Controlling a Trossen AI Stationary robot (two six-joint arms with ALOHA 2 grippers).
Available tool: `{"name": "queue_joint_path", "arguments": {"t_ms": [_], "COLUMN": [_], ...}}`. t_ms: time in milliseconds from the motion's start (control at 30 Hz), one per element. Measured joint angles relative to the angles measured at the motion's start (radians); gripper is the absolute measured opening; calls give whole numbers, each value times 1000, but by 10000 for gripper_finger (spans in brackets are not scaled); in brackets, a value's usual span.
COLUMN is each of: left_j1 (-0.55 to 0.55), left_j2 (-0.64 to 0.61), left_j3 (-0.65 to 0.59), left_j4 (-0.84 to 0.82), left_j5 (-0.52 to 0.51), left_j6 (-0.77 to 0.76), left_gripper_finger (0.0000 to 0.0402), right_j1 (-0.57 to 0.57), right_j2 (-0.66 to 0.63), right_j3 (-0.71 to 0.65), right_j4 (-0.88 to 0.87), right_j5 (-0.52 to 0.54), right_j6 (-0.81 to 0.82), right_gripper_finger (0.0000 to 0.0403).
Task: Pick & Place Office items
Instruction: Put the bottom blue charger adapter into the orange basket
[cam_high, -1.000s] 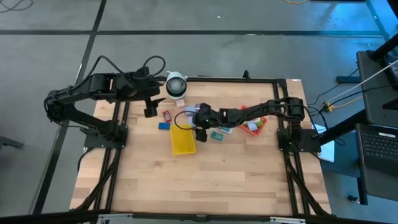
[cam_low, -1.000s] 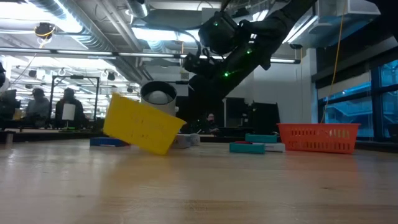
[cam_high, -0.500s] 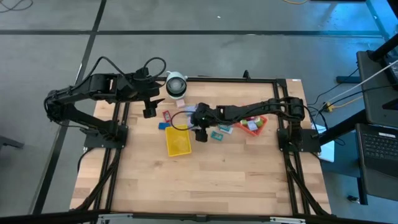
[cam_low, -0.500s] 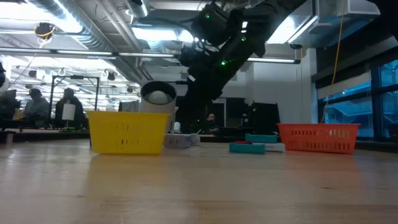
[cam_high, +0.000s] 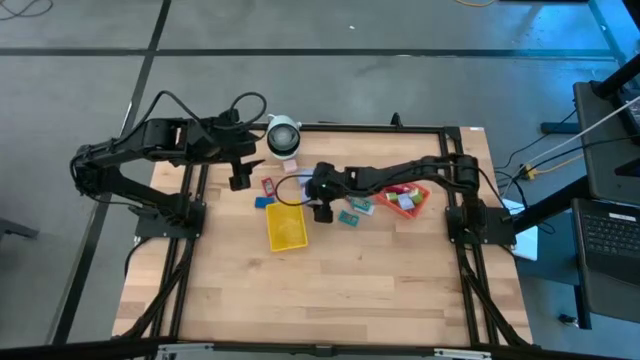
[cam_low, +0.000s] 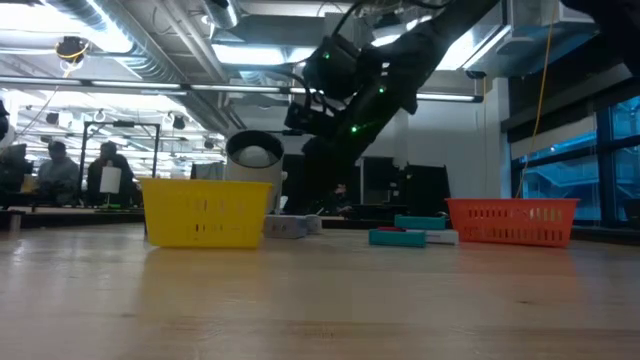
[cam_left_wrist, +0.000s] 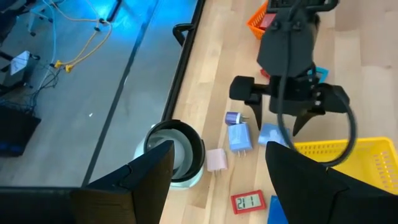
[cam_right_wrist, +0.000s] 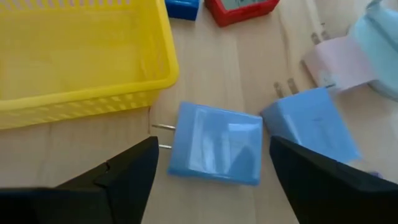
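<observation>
High view showed the yellow tray (cam_high: 286, 229) flat on the table, same spot as half a second earlier; a full second back it had been tipped on one edge in the low view. So it got set down upright and empty.

Right gripper (cam_high: 321, 203) had let go of the tray and pulled slightly back toward the far side, over the plug cluster. Fingers spread wide, nothing between them. Right wrist view put a blue plug block (cam_right_wrist: 216, 151) squarely between the fingers, prongs pointing at the tray wall, a second blue block (cam_right_wrist: 309, 129) just beside it, a pinkish one (cam_right_wrist: 336, 67) and a red item (cam_right_wrist: 241, 9) further off.

Left gripper (cam_high: 241, 178) parked at the far left edge near the white round object (cam_high: 284, 136), unmoved, fingers apart, holding nothing.

Red-orange tray (cam_high: 406, 203) already held a few items.

My read: tray repositioning was done, and next was picking up the blue block.
</observation>
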Motion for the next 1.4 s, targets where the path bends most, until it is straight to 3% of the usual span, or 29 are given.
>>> {"name": "queue_joint_path", "arguments": {"t_ms": [1400], "left_j1": [0], "left_j2": [1], "left_j3": [0], "left_j4": [0], "left_j5": [37], "left_j6": [-8], "left_gripper_finger": [251], "right_j1": [-30], "right_j2": [37], "right_j3": [35], "right_j4": [66], "right_j5": [-13], "right_j6": [134], "right_gripper_finger": [323]}}
